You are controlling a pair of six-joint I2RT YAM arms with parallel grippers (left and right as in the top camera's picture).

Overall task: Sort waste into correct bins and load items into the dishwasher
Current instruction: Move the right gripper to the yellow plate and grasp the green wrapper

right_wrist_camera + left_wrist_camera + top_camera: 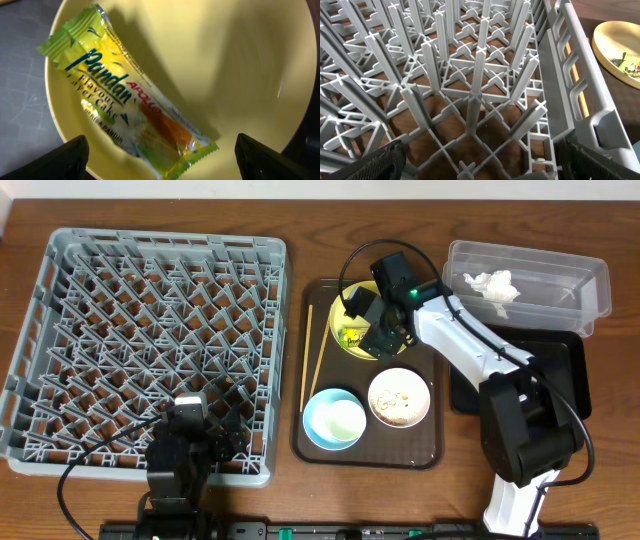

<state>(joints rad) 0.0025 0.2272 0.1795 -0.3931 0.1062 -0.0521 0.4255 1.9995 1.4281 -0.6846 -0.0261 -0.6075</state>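
While the left gripper (482,162) hangs wide open and empty over the near edge of the large grey plastic dish rack (160,242), thin pale wooden chopsticks (311,365) lie on the dark brown tray (425,452) beside the round yellow plate (240,65). Above that plate the right gripper (160,156), fingers spread wide and holding nothing, hovers over the green-and-orange snack wrapper (125,110). A crumpled white tissue (492,285) sits in the clear plastic tub (592,280).

a dark brown serving tray (385,448) is laid near the middle of the wooden tabletop (300,220), closer to the near edge than the far one. rounded corners and a raised rim are seen on it.
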